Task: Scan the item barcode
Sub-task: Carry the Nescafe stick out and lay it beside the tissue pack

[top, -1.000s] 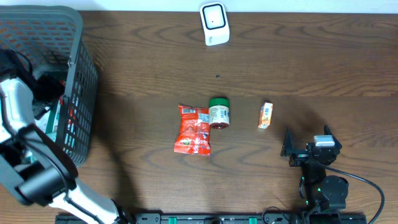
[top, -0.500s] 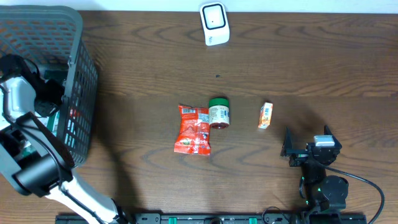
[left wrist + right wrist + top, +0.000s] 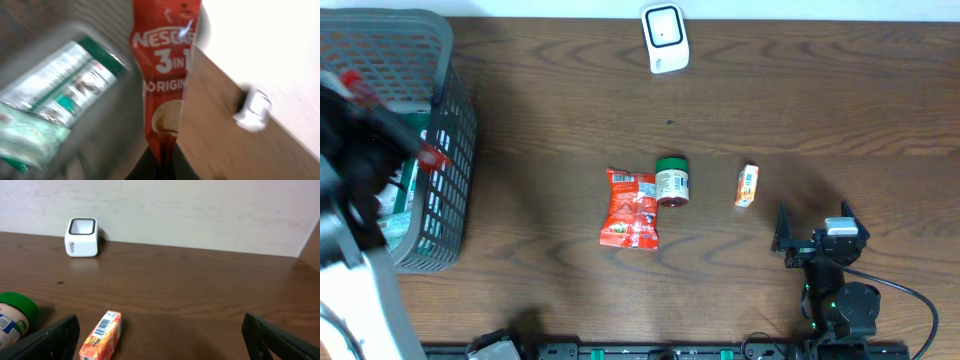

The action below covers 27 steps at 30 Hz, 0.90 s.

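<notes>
Dark wood-grain table (image 3: 540,110), pale wall along its far edge. Far left: grey slotted basket (image 3: 448,150) with green-and-white packets (image 3: 65,85) lying inside. Left gripper (image 3: 162,161) is over the basket, blurred in the overhead view, jaws clamped on the lower end of a red Nescafé 3-in-1 sachet (image 3: 165,85) that hangs clear of the packets. Only the printed front shows; no barcode visible on it. Mid-table, untouched: red snack pouch (image 3: 632,208), green-lidded jar (image 3: 671,182) touching its upper right corner, small orange box (image 3: 747,186) well apart to the right. White scanner (image 3: 665,38) sits at the far edge, centre. Right gripper (image 3: 815,230) parked near the front edge, jaws spread wide, holding nothing. Step in hand, as judged: pick made, carry to mid-table not yet done. Next move calls for a long reach rightward, then letting the sachet go mid-table, by the pouch and jar. The thin sachet may flop or twist in the pinch.
</notes>
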Each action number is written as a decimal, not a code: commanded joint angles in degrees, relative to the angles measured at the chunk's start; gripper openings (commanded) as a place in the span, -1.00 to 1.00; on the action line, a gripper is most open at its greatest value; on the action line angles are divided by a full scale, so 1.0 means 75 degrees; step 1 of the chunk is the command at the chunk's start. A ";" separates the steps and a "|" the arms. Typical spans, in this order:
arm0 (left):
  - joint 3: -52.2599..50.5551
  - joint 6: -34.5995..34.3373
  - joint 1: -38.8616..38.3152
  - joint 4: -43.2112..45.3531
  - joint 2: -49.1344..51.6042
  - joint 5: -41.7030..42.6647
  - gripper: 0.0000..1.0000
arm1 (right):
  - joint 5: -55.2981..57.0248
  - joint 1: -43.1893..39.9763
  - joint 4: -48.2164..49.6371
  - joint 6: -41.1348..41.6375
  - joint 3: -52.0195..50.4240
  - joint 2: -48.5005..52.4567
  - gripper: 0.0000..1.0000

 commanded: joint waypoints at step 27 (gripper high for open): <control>-0.1300 -0.1851 -0.9197 0.3037 0.4010 -0.2973 -0.79 | -0.0009 0.0000 -0.0023 -0.0067 -0.0006 -0.0032 0.99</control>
